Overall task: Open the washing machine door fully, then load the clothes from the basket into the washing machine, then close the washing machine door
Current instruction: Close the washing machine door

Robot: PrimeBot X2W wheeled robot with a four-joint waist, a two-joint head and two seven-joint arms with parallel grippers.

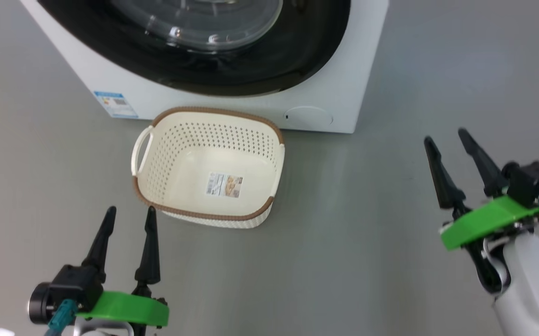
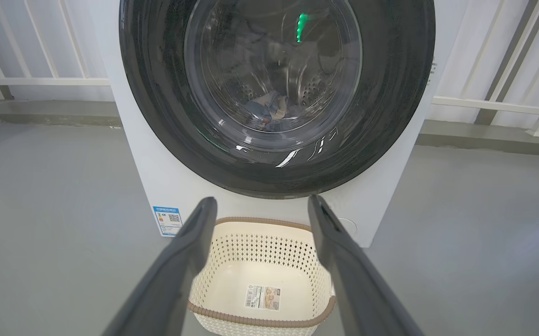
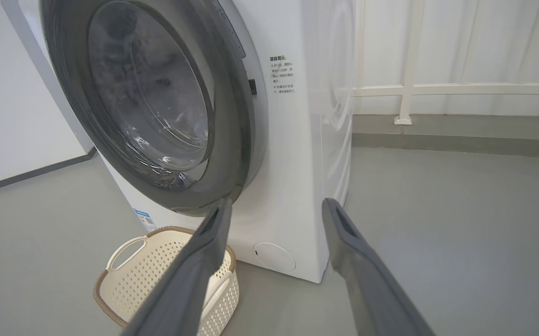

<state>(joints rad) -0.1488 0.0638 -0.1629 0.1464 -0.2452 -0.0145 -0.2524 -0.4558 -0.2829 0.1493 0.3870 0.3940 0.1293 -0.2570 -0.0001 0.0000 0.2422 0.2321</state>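
Washing machine: white front-loader on the grey floor, directly ahead of the robot.

Washing machine door: the black rim lies flush against the front in the left wrist view. From the oblique right wrist view I cannot tell whether the latch has caught.

Basket: upright on the floor just in front of the machine, below the door. Nothing in it but its label sticker.

Clothes: a bluish bundle seen through the glass, low in the drum.

Left gripper: fingers apart, holding nothing, near the basket's near corner.

Right gripper: fingers apart, empty, well off to the basket's right.

Judgement: loading looks finished and the door is closed or very nearly so.

Risks:
1. The door may be pushed to but not latched, and it would drift open with nothing pressing on it.
2. Fabric caught at the seal would cause the same. The seal is hidden, so this is unverified.
3. A careless swing of the left claw could clip the basket rim. The basket looks like light plastic, so it would likely skid against the machine.
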